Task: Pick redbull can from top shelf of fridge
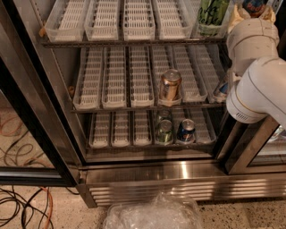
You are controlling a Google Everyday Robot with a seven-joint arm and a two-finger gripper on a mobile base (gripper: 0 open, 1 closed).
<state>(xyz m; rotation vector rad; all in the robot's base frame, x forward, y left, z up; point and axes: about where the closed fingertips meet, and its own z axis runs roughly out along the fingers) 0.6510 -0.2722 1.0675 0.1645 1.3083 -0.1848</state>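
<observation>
The fridge (178, 175) stands open in front of me. Its top shelf (134, 43) carries long white slotted trays. At the shelf's far right, at the top edge of the view, a bit of the redbull can (254, 5) shows blue with red. My gripper (255, 16) is right at that can, at the end of my white arm (259, 71), which comes in from the right. The top of the can is cut off by the picture's edge. A tall green can (210, 15) stands just left of them.
A bronze can (170, 85) and a part-hidden can (221, 90) stand on the middle rack. A green can (164, 132) and a blue can (186, 129) sit on the lower rack. The black door frame (31, 112) is left, cables (22, 205) lie on the floor, and a plastic bag (154, 214) lies below.
</observation>
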